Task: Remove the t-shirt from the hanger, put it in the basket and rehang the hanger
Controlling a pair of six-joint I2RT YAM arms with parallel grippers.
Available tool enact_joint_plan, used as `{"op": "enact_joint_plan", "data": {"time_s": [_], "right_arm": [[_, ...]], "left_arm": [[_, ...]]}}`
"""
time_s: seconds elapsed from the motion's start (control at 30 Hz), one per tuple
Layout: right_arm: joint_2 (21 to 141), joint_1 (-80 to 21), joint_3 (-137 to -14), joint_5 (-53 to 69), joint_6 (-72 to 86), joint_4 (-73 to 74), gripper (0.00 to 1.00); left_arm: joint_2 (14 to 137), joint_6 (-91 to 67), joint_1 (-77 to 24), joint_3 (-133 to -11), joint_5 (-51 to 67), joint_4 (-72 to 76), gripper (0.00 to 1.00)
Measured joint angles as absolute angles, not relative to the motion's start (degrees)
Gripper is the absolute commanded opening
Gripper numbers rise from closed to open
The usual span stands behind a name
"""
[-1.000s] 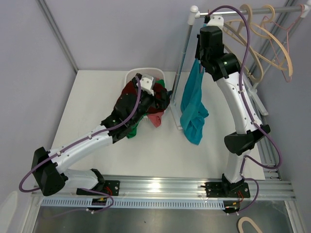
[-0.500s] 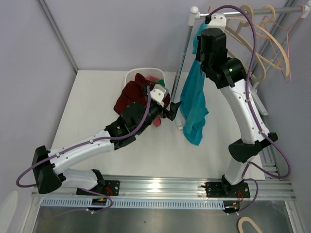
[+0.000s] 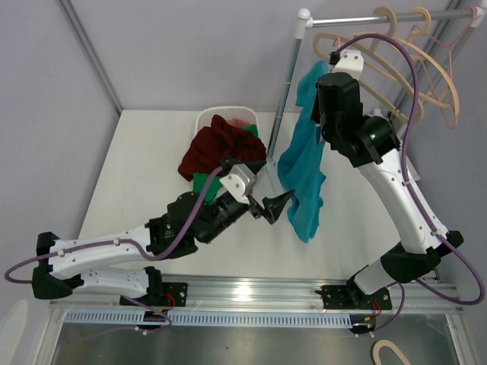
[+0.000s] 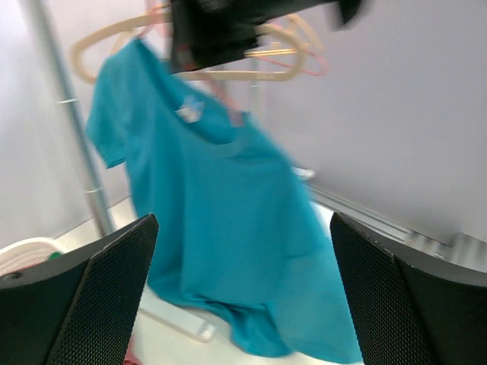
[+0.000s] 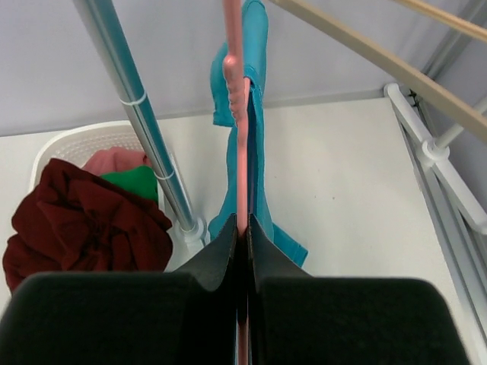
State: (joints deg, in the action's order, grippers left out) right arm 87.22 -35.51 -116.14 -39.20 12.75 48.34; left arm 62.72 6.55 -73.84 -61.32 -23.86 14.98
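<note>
Teal cloth hangs by the pole [image 3: 283, 106]. That is the shirt [image 3: 304, 163]. In the top view it is at about 1 o'clock on the table [image 3: 152, 167], on the 3 o'clock side of the pole. It sits on a pink hanger [image 5: 237, 114]. The right gripper [image 5: 242, 228] is pinched tight on the hanger's thin bar and holds it up. I cannot tell if the hook is on the rail [image 3: 358, 18] or off it.

The left gripper [image 3: 275, 207] has its jaws wide apart and holds nothing. It is high up, at 9 o'clock from the shirt's hem. It is near the cloth but not touching it. Its nose points to 3 o'clock, right at the cloth.

I think the step now is for the left gripper to grab the shirt so it can be pulled off. To do it well, it should move toward 3 o'clock until cloth lies between both fingers [image 4: 114, 296], then pinch. A thick bunch near the hem is best, as a thin edge could slip out. The right gripper should hold the hanger high and steady. The pull should go down and a bit sideways, so one shoulder slides off first. A hard straight tug may catch the neck.

The shirt's long way runs up and down. In the left wrist view the neck is at 11 o'clock and the hem at 5 o'clock, so it leans a little. A white tag [image 4: 190, 110] shows inside the neck.
</note>
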Motion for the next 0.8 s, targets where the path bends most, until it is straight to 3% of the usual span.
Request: {"op": "enact_joint_plan", "data": {"time_s": [0.2,0.43,0.8], "right_arm": [[88.6,-35.6,-117.6,-40.2,18.3,50.0,0.0],[88.7,-37.6,-119.9,-41.6,23.0,50.8,0.0],[88.7,-40.6,-121.0,-41.6,23.9,51.8,0.0]], "left_arm": [[62.3,7.9,-81.6,-57.7,-25.9,16.7,0.99],[65.9,11.2,-82.7,-51.1,-29.1,21.7,0.99],[83.0,17.2,-82.7,-58.8,-37.2,26.5,0.98]]}}
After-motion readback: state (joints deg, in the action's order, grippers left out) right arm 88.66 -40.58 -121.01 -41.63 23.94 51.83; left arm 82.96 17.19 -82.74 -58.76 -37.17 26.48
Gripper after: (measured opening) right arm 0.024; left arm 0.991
